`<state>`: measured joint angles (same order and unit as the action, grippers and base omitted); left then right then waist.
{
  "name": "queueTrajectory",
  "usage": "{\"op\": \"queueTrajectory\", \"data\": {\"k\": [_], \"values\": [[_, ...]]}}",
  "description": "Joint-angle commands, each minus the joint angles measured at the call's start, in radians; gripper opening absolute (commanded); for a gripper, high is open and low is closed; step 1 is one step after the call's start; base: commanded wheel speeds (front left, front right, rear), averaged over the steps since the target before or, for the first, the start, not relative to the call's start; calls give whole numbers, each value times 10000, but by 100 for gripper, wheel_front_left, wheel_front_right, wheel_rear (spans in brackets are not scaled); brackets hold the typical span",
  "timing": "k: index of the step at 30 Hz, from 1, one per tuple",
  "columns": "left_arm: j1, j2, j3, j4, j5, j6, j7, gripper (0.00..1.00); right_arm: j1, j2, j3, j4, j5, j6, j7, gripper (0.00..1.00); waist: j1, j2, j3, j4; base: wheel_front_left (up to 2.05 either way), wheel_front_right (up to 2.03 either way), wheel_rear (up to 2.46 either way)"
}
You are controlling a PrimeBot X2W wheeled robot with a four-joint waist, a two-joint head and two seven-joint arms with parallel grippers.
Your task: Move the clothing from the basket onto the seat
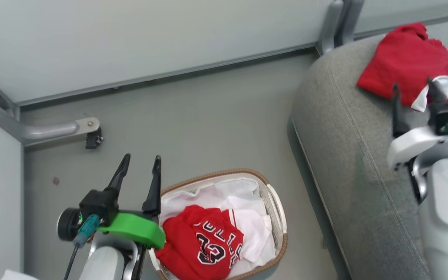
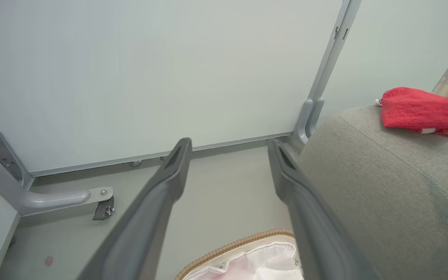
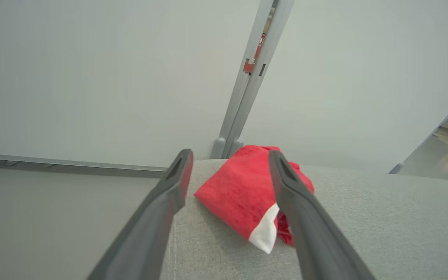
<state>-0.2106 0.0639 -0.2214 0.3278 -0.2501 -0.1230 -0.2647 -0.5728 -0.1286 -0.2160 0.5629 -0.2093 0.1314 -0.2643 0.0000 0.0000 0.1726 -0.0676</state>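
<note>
Nearest, the "23" jersey is lying crumpled in the basket on the floor, with the left end effector hovering wide open just beside the rim — holding nothing. Farther off, the right end effector is standing open and empty over the seat, where the plain red garment is resting near the far corner. The job looks roughly half done — the jersey is waiting to be moved.

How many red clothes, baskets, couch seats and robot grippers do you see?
Red clothes: 2, the plain red garment and the jersey
Baskets: 1, the basket
Seats: 1, the seat
Grippers: 2, the left gripper and the right gripper
Total: 6
</note>
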Motion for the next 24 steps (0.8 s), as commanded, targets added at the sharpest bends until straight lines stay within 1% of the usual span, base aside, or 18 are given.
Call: {"op": "queueTrajectory", "data": {"k": [1,7,11,18,24], "values": [[347,-13,229,-2,10,61,5,100,362,113,194,-85,168,-14,-3,100,0,0,-761,618,0,0,0],[1162,-67,1064,-19,35,95,5,100,1507,603,1122,-409,788,-14,-3,100,0,0,-1145,951,0,0,0],[1535,-99,1364,44,83,67,5,100,2201,738,1526,-696,1175,-14,-3,100,0,0,-1262,1177,0,0,0],[1735,-127,1411,140,77,9,5,100,3269,757,2057,-1327,2363,-14,-3,100,0,0,-1271,1675,0,0,0],[1782,-131,1279,237,-134,-5,5,100,3864,760,2192,-1510,2862,-14,-3,100,0,0,-1323,1799,0,0,0]]}}
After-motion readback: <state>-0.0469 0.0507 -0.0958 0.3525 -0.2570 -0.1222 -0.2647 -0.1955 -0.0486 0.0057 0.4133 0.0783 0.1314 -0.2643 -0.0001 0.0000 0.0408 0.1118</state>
